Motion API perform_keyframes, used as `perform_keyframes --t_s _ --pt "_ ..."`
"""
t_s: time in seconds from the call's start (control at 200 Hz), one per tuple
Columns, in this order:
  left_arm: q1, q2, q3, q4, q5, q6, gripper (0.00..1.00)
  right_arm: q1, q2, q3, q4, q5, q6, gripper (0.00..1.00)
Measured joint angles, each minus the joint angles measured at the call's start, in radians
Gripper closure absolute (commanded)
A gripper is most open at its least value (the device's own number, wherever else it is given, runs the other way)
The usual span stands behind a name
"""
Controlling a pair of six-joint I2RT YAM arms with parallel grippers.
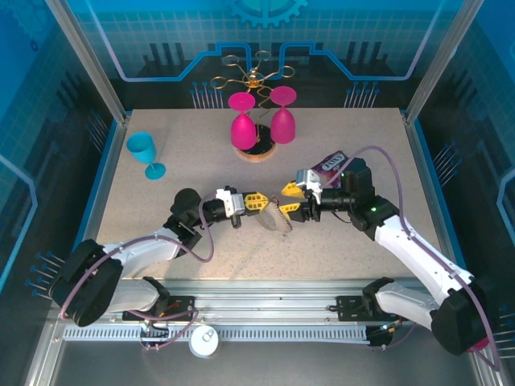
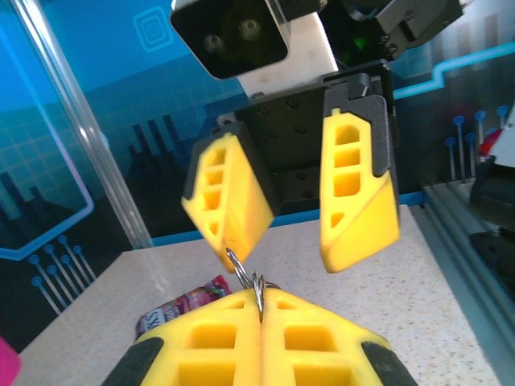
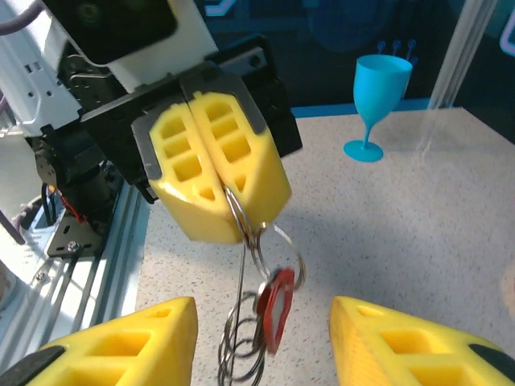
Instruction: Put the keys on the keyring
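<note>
Both hands are meeting at the centre of the table [image 1: 161, 217]. The left hand [image 3: 224, 201] is pinching tight on the keyring [image 3: 257, 241], with its two yellow fingers pressed flat together around the top silvery ring. The rest of the rings are dangling below it. A key [image 3: 275, 310] with a red tag is hanging among them, low in the middle of the right wrist view. The right hand [image 2: 294, 253] is facing the left one with jaws apart, gripping nothing. No ring is touching the tip of either of its fingers [image 2: 229, 209]. A blue glass [image 3: 378, 96] is standing upper left, and a purple packet [image 2: 181, 310] is lying behind the right hand
</note>
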Motion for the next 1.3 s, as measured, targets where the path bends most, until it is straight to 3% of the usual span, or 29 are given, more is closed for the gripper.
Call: perform_keyframes --t_s 0.44,0.57,0.765,0.976,1.001,1.026,1.101,1.301 --pt "0.001 0.027 0.011 0.034 0.114 -0.075 1.0 0.045 0.072 0.084 -0.059 -0.065 -0.098 0.61" --pt "0.001 0.006 0.011 0.027 0.117 -0.081 1.0 0.063 0.09 0.098 -0.08 -0.084 -0.112 0.73" --pt "0.01 -0.016 0.011 0.002 0.117 -0.082 1.0 0.077 0.106 0.13 -0.13 -0.099 -0.143 1.0" --pt "0.012 -0.022 0.011 -0.012 0.111 -0.088 1.0 0.089 0.118 0.175 -0.212 -0.069 -0.182 1.0" --pt "0.012 -0.025 0.011 -0.019 0.105 -0.087 0.93 0.092 0.118 0.184 -0.23 -0.054 -0.193 1.0" --pt "0.012 -0.031 0.011 -0.033 0.097 -0.085 0.89 0.097 0.118 0.193 -0.243 -0.038 -0.2 1.0" --pt "0.01 -0.069 0.011 -0.107 0.061 -0.058 0.89 0.122 0.127 0.24 -0.313 0.031 -0.237 1.0" --pt "-0.018 -0.19 0.099 -0.518 -0.08 0.108 0.88 0.197 0.179 0.385 -0.505 0.248 -0.323 1.0"
